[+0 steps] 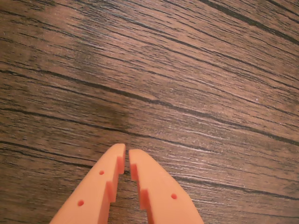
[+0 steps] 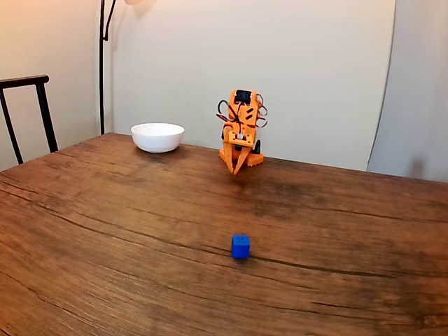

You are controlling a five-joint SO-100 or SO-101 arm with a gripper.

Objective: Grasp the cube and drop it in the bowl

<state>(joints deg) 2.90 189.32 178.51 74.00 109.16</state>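
Note:
A small bright-blue cube [image 2: 240, 246] sits alone on the wooden table [image 2: 105, 224], toward the front middle in the fixed view. The white bowl [image 2: 157, 136] stands at the far back left, near the table's rear edge. The orange arm is folded up at the back, just right of the bowl, with its gripper [image 2: 236, 170] pointing down close to the tabletop, well behind the cube. In the wrist view the two orange fingers of the gripper [image 1: 127, 150] are nearly touching at the tips, shut on nothing, over bare wood grain.
A dark chair back [image 2: 28, 112] rises past the table's left edge. A thin lamp pole [image 2: 102, 63] stands behind the bowl against the pale wall. Bare wood lies between the arm and the cube.

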